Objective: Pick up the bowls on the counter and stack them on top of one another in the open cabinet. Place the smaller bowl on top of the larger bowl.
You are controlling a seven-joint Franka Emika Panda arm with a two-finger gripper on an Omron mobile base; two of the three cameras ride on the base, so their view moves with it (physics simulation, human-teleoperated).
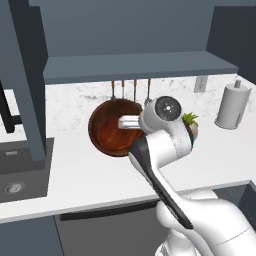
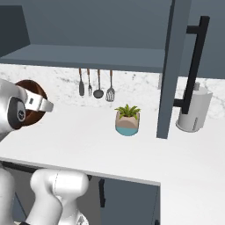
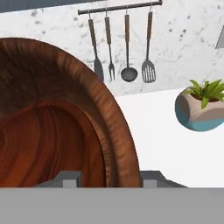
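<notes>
The larger bowl (image 1: 112, 131), deep dark-brown wood with a reddish inside, hangs tilted on its side above the counter (image 1: 75, 175), its opening turned toward the left base camera. My gripper (image 1: 121, 122) is shut on its right rim. In the hand view the rim (image 3: 111, 131) runs between my two fingertips (image 3: 70, 177). From the right base view the bowl (image 2: 35, 89) peeks out behind the hand (image 2: 46, 105). The open cabinet's shelf (image 1: 140, 67) lies above the bowl with its floor bare. The smaller bowl is out of view.
The cabinet door (image 1: 25, 75) hangs open at the left, above the dark sink (image 1: 20, 170). Utensils (image 1: 130, 90) hang on the wall behind the bowl. A teal-and-tan plant pot (image 2: 127, 121) and a paper towel roll (image 2: 193, 110) stand to the right.
</notes>
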